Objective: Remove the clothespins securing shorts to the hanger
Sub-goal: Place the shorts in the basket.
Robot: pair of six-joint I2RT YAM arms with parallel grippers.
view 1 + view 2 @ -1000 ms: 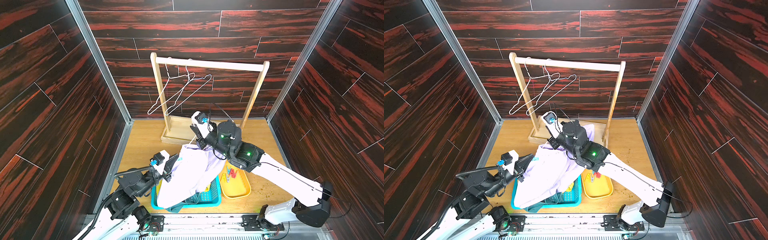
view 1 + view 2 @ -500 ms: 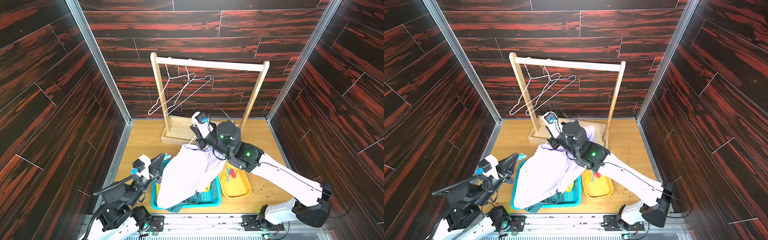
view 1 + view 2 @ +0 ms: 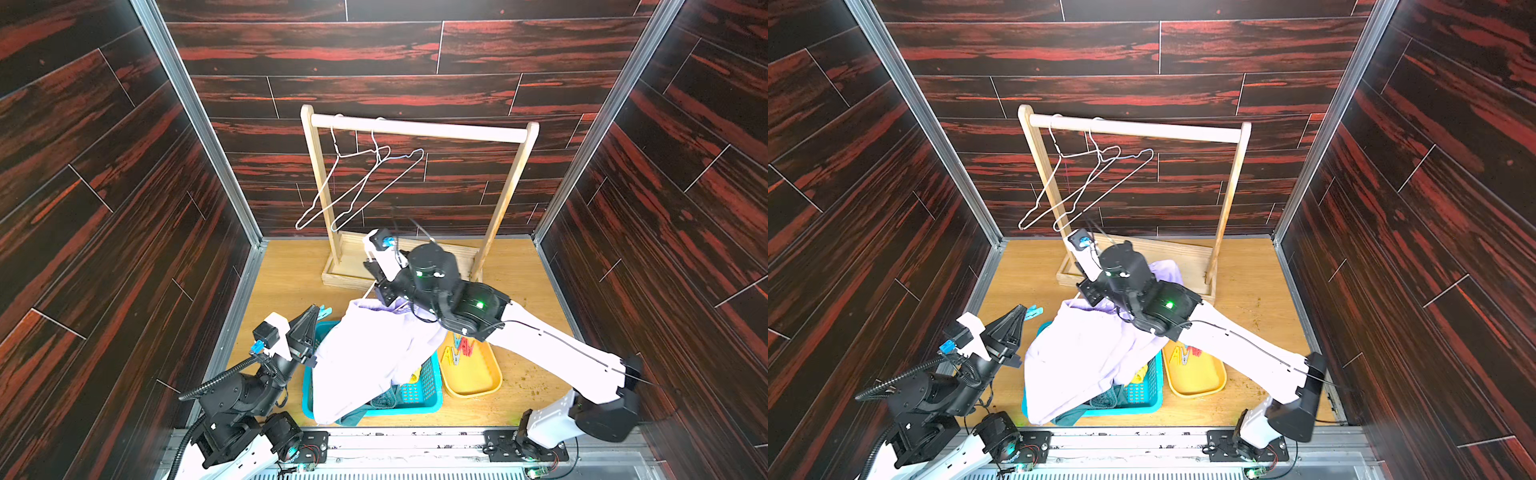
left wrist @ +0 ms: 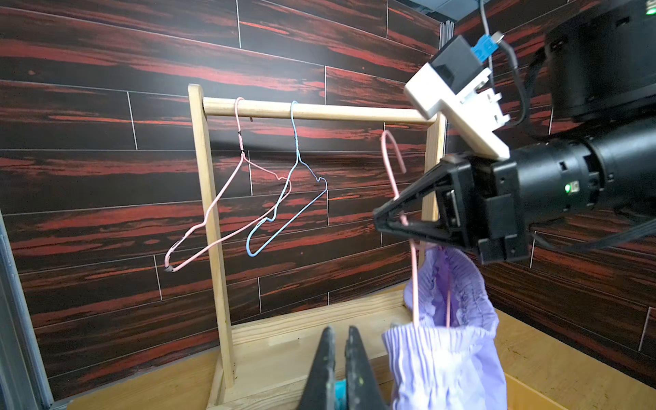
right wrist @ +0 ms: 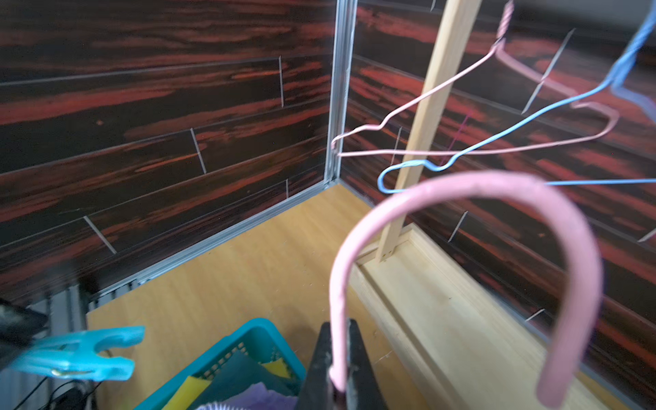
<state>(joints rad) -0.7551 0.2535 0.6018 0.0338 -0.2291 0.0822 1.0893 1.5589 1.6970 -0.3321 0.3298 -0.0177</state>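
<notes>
Holding pink hanger (image 5: 461, 182) clamped in right gripper (image 5: 337, 340), lavender shorts (image 3: 370, 353) draped into teal basket (image 3: 415, 409); left gripper (image 3: 316, 309) pinched on blue clothespin (image 5: 78, 351) by basket's far-left corner. Tip-only bite: it may drop before yellow tray (image 3: 469, 392).

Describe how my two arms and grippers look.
Both are alike: white link shells, black round joint housings. The left gripper and right gripper have black wedge-shaped fingers tapering to a point, under a white camera mount with a blue plug. A ribbed black hose runs along the left arm; a thin black cable and green lights mark the right arm.
</notes>
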